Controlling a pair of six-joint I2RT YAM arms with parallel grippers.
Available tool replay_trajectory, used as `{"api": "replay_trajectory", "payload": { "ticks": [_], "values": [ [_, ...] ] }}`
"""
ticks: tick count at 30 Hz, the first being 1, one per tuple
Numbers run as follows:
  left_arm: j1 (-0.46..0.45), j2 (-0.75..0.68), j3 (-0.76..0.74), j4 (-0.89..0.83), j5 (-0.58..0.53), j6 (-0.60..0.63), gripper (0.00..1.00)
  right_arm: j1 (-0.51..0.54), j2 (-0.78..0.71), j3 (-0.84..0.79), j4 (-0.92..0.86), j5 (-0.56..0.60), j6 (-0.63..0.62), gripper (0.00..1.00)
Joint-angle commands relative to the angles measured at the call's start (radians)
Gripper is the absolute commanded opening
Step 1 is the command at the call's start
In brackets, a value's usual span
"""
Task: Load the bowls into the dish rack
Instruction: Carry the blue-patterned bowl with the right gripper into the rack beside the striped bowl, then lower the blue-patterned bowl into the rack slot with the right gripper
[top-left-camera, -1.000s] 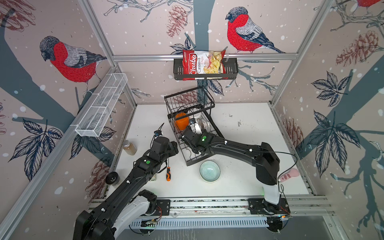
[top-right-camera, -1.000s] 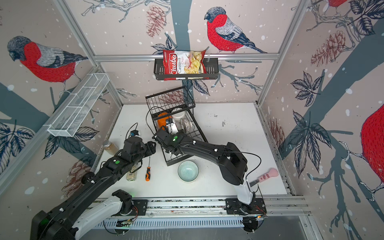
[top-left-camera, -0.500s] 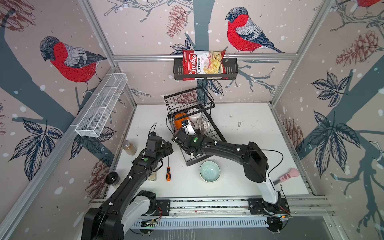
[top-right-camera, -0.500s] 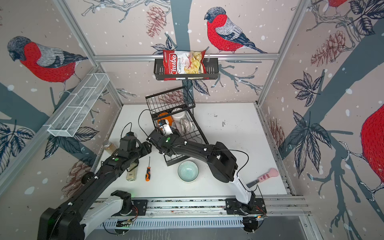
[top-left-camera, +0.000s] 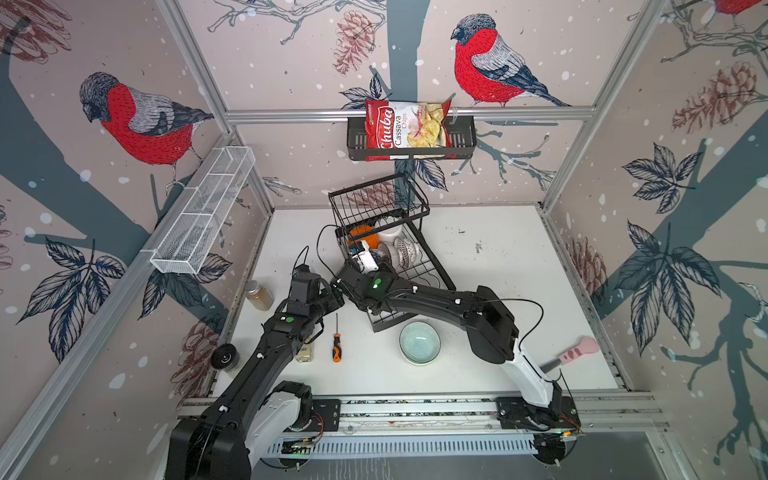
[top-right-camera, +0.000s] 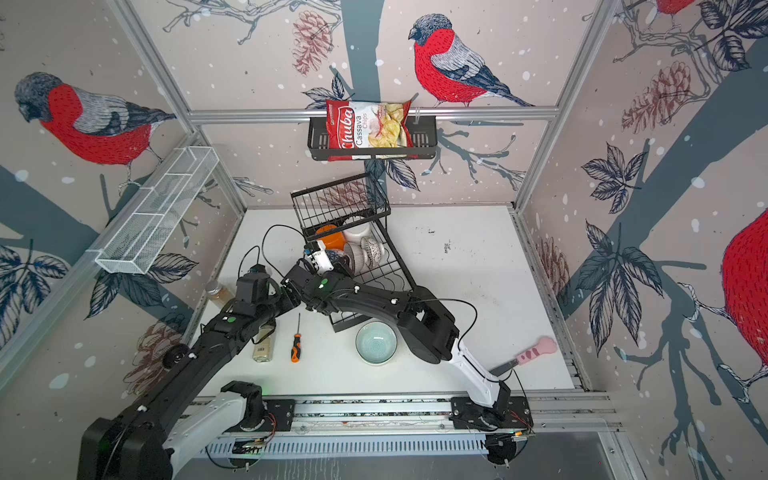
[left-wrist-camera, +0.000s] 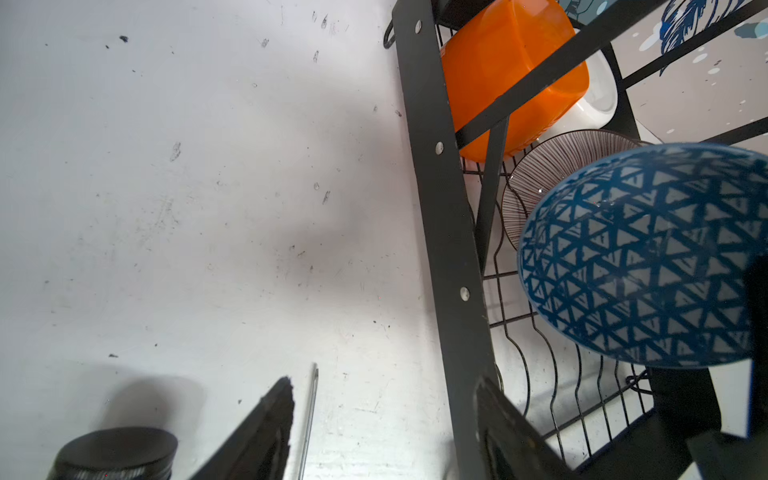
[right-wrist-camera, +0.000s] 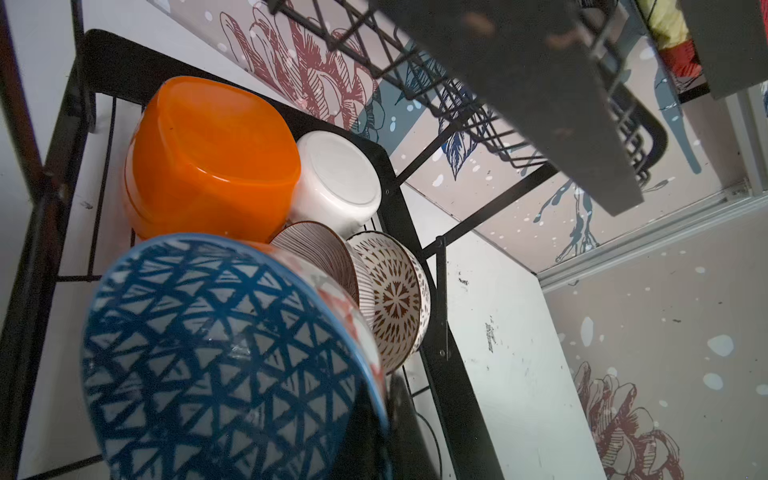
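Right gripper (right-wrist-camera: 384, 419): pinches the rim of the blue triangle-pattern bowl (left-wrist-camera: 640, 257) and holds it tilted over the lower tray of the dish rack (top-left-camera: 432, 266).
Left gripper (left-wrist-camera: 384, 390): fingers spread, nothing between them; sits over the table (top-left-camera: 498, 291) just beside the rack's side rail.
Racked bowls: orange bowl (right-wrist-camera: 208, 158), white bowl (right-wrist-camera: 340, 183), striped bowl (right-wrist-camera: 316, 249) and brown-patterned bowl (right-wrist-camera: 395, 299), grouped at the tray's far end.
Teal bowl (top-left-camera: 419, 344): upright on the table, near the rack's front end.

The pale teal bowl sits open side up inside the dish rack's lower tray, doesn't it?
Not quite. The pale teal bowl does sit open side up, but it is on the white table, just outside the near end of the dish rack, not in its lower tray. Both top views show it.
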Motion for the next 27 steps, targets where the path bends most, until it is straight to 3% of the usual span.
{"api": "replay_trajectory", "payload": {
  "ticks": [1, 27],
  "values": [
    [0.006, -0.005, 0.000, 0.035, 0.010, 0.000, 0.69, 0.006, 0.021, 0.026, 0.044, 0.094, -0.024, 0.00],
    [0.053, -0.041, -0.020, 0.041, 0.022, -0.009, 0.69, -0.016, 0.146, 0.070, 0.178, 0.195, -0.145, 0.00]
  ]
}}
